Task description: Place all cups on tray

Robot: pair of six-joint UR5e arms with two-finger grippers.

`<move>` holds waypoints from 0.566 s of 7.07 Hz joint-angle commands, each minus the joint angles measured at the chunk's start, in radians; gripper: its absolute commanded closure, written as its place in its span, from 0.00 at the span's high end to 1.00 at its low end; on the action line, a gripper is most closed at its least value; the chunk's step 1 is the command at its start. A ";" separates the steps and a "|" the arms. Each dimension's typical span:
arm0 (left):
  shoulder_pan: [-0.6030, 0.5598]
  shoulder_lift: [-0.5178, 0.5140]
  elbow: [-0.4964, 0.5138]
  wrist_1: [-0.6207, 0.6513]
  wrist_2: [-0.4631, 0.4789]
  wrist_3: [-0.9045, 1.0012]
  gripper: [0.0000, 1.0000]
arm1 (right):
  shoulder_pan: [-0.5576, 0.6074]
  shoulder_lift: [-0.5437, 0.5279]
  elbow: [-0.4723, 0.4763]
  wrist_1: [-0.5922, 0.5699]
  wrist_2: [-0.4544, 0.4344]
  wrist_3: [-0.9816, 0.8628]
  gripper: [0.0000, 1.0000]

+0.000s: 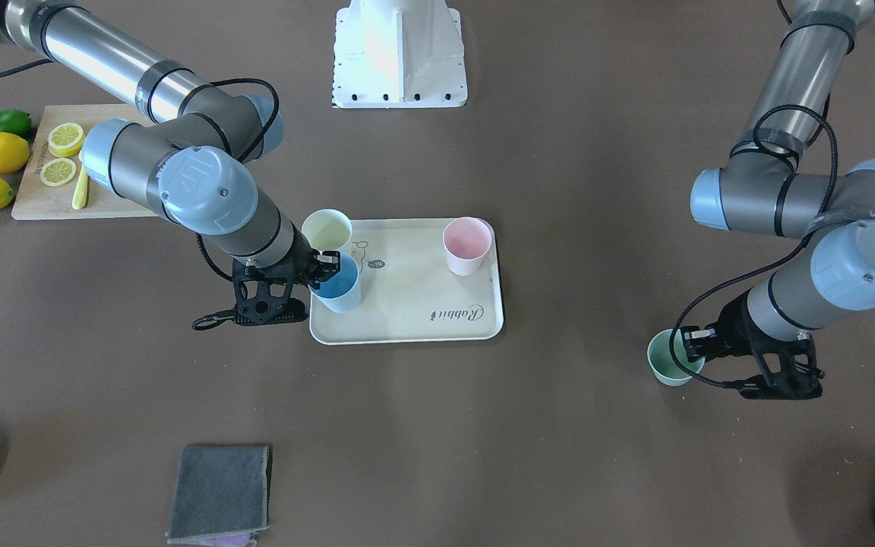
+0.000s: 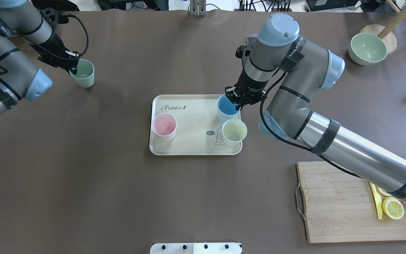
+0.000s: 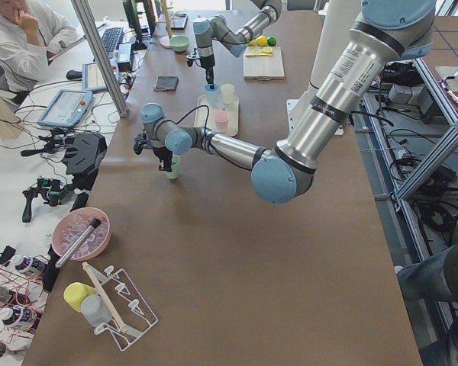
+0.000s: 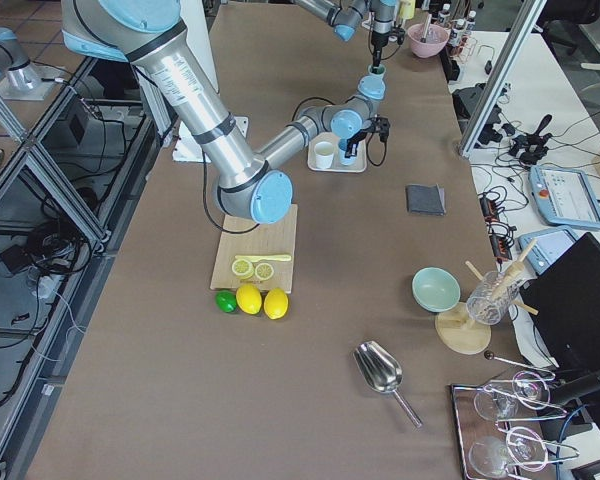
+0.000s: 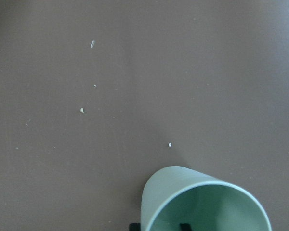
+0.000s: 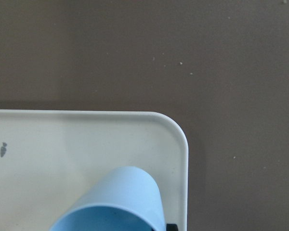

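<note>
The four cups are smooth, matte, tapered plastic tumblers without handles. The flat cream tray [image 2: 193, 150] has rounded corners and a raised rim. It carries the script "Rabbit" and a small cartoon animal beside a "hi" bubble. The pink cup [image 2: 164, 126] and the pale yellow cup [image 2: 234, 131] stand upright on it. The right fingers [image 2: 239, 102] are closed across the rim of the blue cup [image 2: 226, 108], which is at the tray's far right corner. The left fingers [image 2: 73, 69] are closing on the wall of the mint green cup [image 2: 84, 74], one inside and one outside. This cup is on the brown desk [image 2: 118, 194], well apart from the tray.
</note>
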 commanded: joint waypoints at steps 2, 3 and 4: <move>0.088 -0.141 -0.118 0.184 0.001 -0.200 0.00 | 0.030 -0.004 -0.004 0.048 0.006 -0.015 1.00; 0.141 -0.186 -0.119 0.184 0.010 -0.297 0.00 | 0.071 -0.005 0.004 0.045 0.022 -0.022 1.00; 0.200 -0.201 -0.122 0.177 0.016 -0.357 0.00 | 0.122 -0.015 0.004 0.044 0.061 -0.053 1.00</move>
